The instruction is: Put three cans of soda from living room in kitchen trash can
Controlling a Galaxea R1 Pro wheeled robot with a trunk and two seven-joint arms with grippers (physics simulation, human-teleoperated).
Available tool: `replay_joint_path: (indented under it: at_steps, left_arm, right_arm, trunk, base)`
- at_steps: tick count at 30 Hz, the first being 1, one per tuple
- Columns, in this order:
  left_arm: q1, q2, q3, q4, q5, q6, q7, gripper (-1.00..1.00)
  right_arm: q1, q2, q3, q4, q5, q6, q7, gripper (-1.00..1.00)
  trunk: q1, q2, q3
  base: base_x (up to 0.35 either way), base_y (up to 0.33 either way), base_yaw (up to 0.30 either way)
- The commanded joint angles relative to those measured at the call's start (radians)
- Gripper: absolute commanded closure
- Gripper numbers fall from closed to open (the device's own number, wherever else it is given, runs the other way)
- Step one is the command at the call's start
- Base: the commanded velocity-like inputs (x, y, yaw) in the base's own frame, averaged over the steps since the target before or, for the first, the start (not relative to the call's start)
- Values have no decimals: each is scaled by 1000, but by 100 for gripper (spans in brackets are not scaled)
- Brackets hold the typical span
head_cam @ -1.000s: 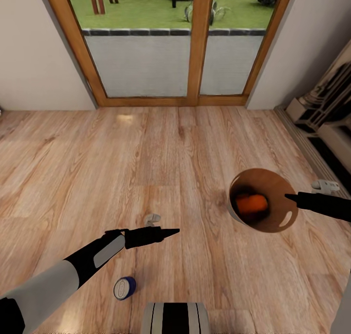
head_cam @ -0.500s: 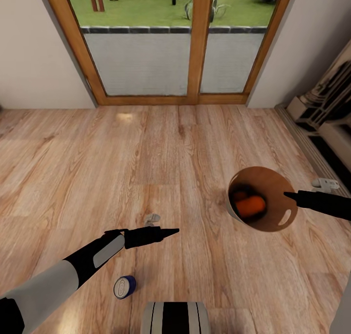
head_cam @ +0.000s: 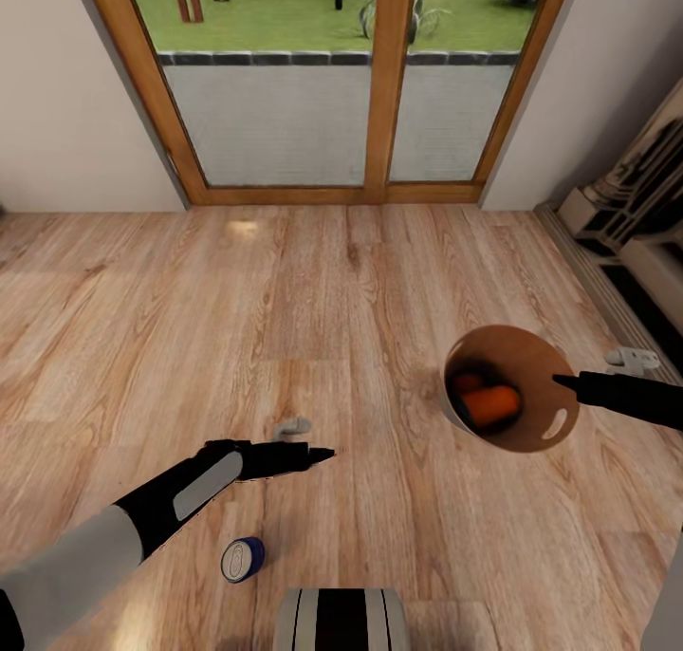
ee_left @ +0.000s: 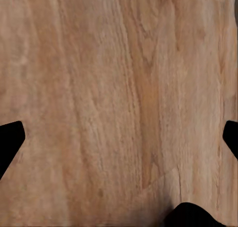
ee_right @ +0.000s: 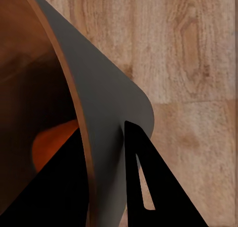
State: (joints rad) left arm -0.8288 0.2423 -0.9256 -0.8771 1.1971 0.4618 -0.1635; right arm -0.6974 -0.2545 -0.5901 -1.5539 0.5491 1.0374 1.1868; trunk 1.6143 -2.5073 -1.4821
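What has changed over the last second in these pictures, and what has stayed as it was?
The left gripper has drawn back slightly toward the robot and lower in the head view, open and empty. The orange cans inside the tash can have shifted a little. The right gripper still pinches the bin's rim, and the blue can still lies on the floor.

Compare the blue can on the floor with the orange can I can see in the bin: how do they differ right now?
The blue can stands upright on the wood floor, silver top facing up; the orange can lies on its side. The blue can is outside, near the robot's base, while the orange can sits inside the trash can, whose rim the right hand grips. The left hand holds neither. Both are small soda cans.
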Motion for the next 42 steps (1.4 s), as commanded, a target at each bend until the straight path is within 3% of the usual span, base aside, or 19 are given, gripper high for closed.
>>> replay_joint_path:
  at_steps: [1,2,3,5,6,7,9,11,13,16,17,19,20,29,34,37,38,39,42]
  left_arm:
    - [3,33,-2,-148,13,51,177,-100]
    - [5,63,-3,-258,40,75,327,-100]
    - [6,85,-3,-320,69,86,420,-100]
    - [11,154,-7,-447,201,97,645,-100]
    - [13,170,-11,-471,242,96,700,-100]
    - [20,194,-35,-499,298,95,798,-100]
    - [33,220,-83,-513,332,92,889,-100]
    - [55,242,-111,-517,356,91,925,-100]
    - [116,280,-126,-519,383,70,959,-100]
    - [198,330,-149,-519,391,-58,987,-100]
    - [224,356,-203,-520,393,-116,988,-100]
    - [233,366,-254,-520,393,-149,988,-100]
    - [240,373,-305,-520,393,-184,989,-100]
    - [243,362,-327,-508,386,-192,990,-100]
    - [243,301,-320,-506,380,-146,993,-100]
    - [243,267,-260,-505,377,-92,998,-100]
    - [243,256,-229,-504,376,-74,999,-100]
    - [243,238,-171,-503,367,-35,1000,-100]
    - [243,207,-113,-494,336,15,1000,-100]
  right_arm:
    - [0,0,0,1,-10,10,1,100]
    - [0,0,0,1,-9,10,0,100]
    - [0,0,0,1,-9,10,0,100]
    - [0,0,0,1,-8,10,-1,100]
    - [0,-1,0,1,-8,10,-1,100]
    - [0,-1,0,2,-8,10,-1,100]
    - [1,0,13,6,-9,10,-1,100]
    - [1,0,33,9,-8,10,-1,100]
    - [1,1,61,10,-6,10,-1,100]
    - [0,0,76,11,-7,10,-1,100]
    - [0,0,79,10,-7,10,-1,100]
    - [1,0,81,10,-7,10,-1,100]
    - [1,1,103,10,-8,10,-1,100]
    - [1,1,138,9,-8,10,-1,100]
    - [1,1,141,8,-8,10,-1,100]
    - [1,1,142,8,-8,10,-1,100]
    - [1,1,142,8,-8,10,-1,100]
    - [1,1,142,8,-8,10,-1,100]
    - [1,1,142,7,-8,10,-1,100]
  trunk:
    - [0,0,0]
    - [0,0,0]
    - [0,0,0]
    - [0,0,0]
    - [0,0,0]
    - [0,0,0]
    - [0,0,0]
    - [0,0,0]
    - [0,0,0]
    - [0,0,0]
    - [0,0,0]
    - [0,0,0]
    - [0,0,0]
    - [0,0,0]
    - [0,0,0]
    - [0,0,0]
    - [0,0,0]
    - [0,0,0]
    - [0,0,0]
  base:
    - [0,0,0]
    - [0,0,0]
    - [0,0,0]
    - [0,0,0]
    - [0,0,0]
    - [0,0,0]
    - [0,0,0]
    - [0,0,0]
    - [0,0,0]
    - [0,0,0]
    - [0,0,0]
    - [0,0,0]
    - [0,0,0]
    - [0,0,0]
    - [0,0,0]
    - [0,0,0]
    - [0,0,0]
    - [0,0,0]
    - [0,0,0]
